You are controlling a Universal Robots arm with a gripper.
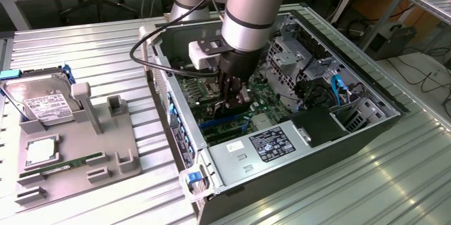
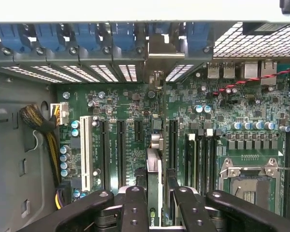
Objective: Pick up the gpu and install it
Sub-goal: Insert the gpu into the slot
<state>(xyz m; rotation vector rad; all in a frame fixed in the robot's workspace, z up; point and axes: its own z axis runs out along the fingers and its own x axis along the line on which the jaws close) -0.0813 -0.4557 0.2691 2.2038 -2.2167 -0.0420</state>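
Gripper (image 2: 156,203) clamps gpu (image 2: 154,186) edge-on (green card) over motherboard (image 2: 217,121).

A ribbed metal counter (image 1: 366,183) carries an open computer case (image 1: 366,135) toward the exterior view's right and, just beside it, a grey parts holder (image 1: 105,151) toward the left.
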